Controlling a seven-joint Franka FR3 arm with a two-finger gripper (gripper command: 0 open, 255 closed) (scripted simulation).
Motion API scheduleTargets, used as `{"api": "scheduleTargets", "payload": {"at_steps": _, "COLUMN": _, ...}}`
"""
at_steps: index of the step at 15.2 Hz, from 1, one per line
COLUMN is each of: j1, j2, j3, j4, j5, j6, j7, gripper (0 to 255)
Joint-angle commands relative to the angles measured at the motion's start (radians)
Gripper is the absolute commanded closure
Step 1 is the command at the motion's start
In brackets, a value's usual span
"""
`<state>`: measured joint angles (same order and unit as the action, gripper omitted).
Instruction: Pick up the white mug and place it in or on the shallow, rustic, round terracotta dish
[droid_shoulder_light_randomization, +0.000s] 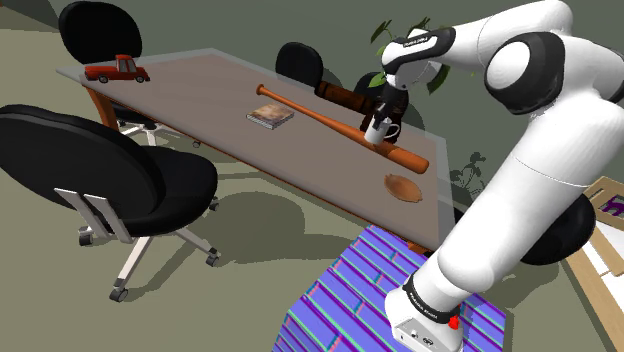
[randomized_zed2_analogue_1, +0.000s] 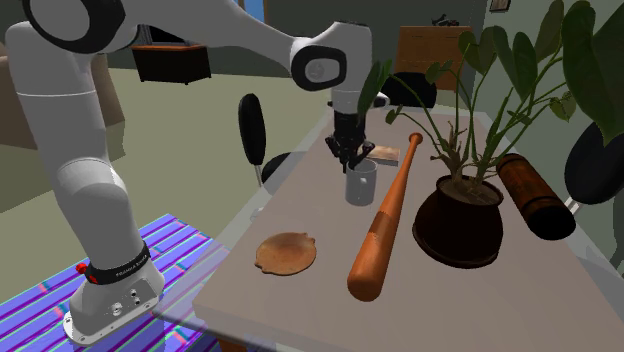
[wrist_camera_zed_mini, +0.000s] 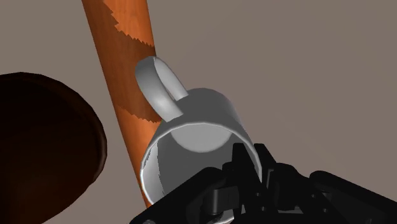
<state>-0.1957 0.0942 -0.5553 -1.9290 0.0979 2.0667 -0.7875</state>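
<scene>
The white mug (droid_shoulder_light_randomization: 382, 129) (randomized_zed2_analogue_1: 361, 183) stands upright beside the wooden baseball bat (droid_shoulder_light_randomization: 340, 127) on the grey table. My black gripper (droid_shoulder_light_randomization: 380, 113) (randomized_zed2_analogue_1: 352, 157) comes down from above and is shut on the mug's rim. In the wrist view the mug (wrist_camera_zed_mini: 197, 127) has one finger inside the wall and one outside, with its handle pointing toward the bat (wrist_camera_zed_mini: 121, 63). Whether its base touches the table I cannot tell. The round terracotta dish (droid_shoulder_light_randomization: 403, 186) (randomized_zed2_analogue_1: 286, 253) lies on the table near the stand-side edge, past the bat's thick end, with nothing in it.
A potted plant (randomized_zed2_analogue_1: 458, 220) (wrist_camera_zed_mini: 44, 146) stands just across the bat from the mug. A dark brown cylinder (droid_shoulder_light_randomization: 345, 97) (randomized_zed2_analogue_1: 535, 195) lies behind it. A book (droid_shoulder_light_randomization: 270, 115) and a red toy truck (droid_shoulder_light_randomization: 116, 70) sit farther along the table. Black office chairs (droid_shoulder_light_randomization: 110, 170) surround it.
</scene>
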Motion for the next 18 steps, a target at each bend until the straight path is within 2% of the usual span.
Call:
{"api": "scheduleTargets", "payload": {"at_steps": 1, "j1": 0.0, "j2": -0.005, "j3": -0.001, "j4": 0.022, "j5": -0.004, "j6": -0.027, "j7": 0.004, "gripper": 255}}
{"api": "scheduleTargets", "payload": {"at_steps": 2, "j1": 0.0, "j2": -0.006, "j3": -0.001, "j4": 0.024, "j5": -0.005, "j6": -0.029, "j7": 0.005, "gripper": 255}}
{"api": "scheduleTargets", "payload": {"at_steps": 8, "j1": -0.011, "j2": -0.265, "j3": -0.006, "j4": -0.204, "j5": -0.157, "j6": -0.02, "j7": 0.053, "gripper": 255}}
{"api": "scheduleTargets", "payload": {"at_steps": 13, "j1": -0.068, "j2": -0.474, "j3": 0.014, "j4": -0.357, "j5": -0.268, "j6": -0.057, "j7": 0.082, "gripper": 255}}
{"api": "scheduleTargets", "payload": {"at_steps": 18, "j1": -0.147, "j2": -0.676, "j3": 0.037, "j4": -0.48, "j5": -0.352, "j6": -0.128, "j7": 0.083, "gripper": 255}}
